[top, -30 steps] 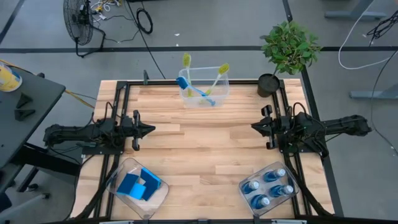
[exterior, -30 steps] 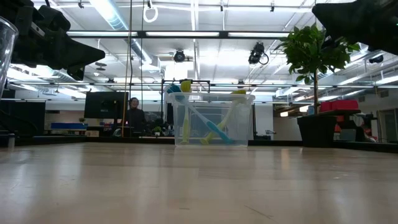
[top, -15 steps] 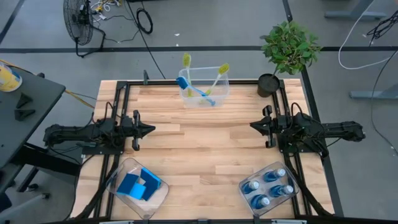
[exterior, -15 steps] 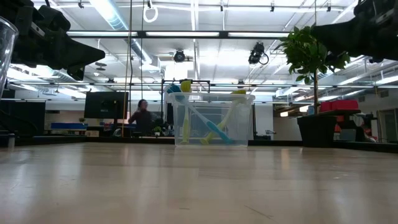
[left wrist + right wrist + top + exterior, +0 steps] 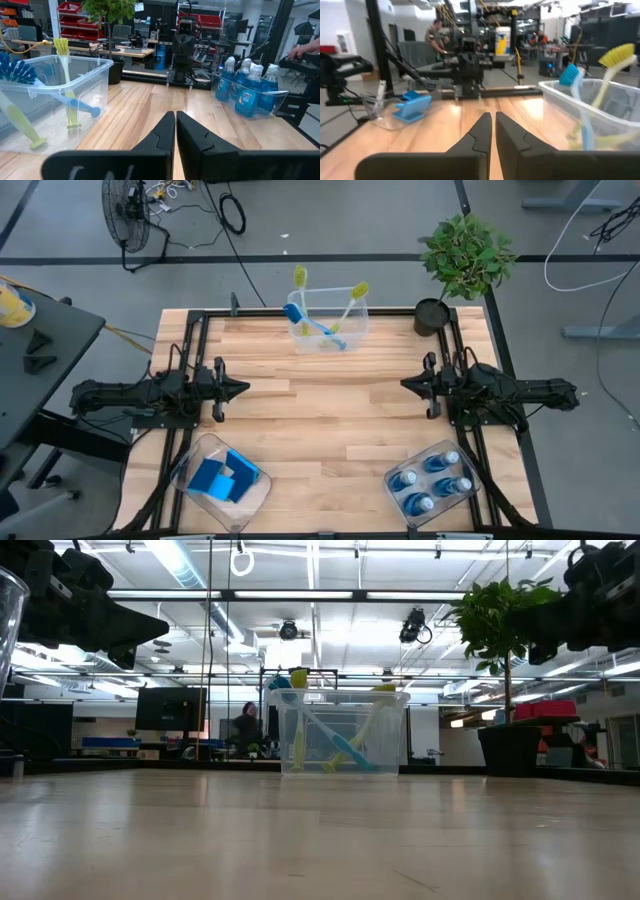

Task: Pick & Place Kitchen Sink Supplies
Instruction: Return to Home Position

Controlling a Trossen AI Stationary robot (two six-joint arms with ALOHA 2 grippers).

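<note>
Two grippers hang over the middle band of the worktop (image 5: 330, 420) in the high view, tips facing each other and well apart. The left gripper (image 5: 243, 388) is near the left edge and the right gripper (image 5: 405, 385) near the right edge, and neither touches any of the supplies. Three dish brushes (image 5: 322, 322) lean in a clear bin (image 5: 362, 308) at the far centre edge, beyond the gap between the two grippers. The blue sponges (image 5: 222, 476) lie in a second bin (image 5: 195, 448) at the near left corner, on the near side of the left gripper. Four soap bottles (image 5: 432, 483) stand in a third bin (image 5: 392, 478) at the near right corner, on the near side of the right gripper. A potted plant (image 5: 465, 255) stands at the far right corner. From the low view, the brush bin sits on the worktop at centre with yellow-green and blue handles crossing inside it. Both arms show as dark shapes in the upper corners, well above the wood, and a person (image 5: 246, 720) is in the room behind. Through the left wrist view, that gripper's fingers (image 5: 160, 137) are pressed together with only a thin slit between them and nothing held. The brush bin lies ahead to one side, the bottles to the other, all well clear of the tips. Through the right wrist view, the fingers there are likewise closed on nothing. The sponges lie ahead on one side and the brushes on the other, both out of reach of the tips.
</note>
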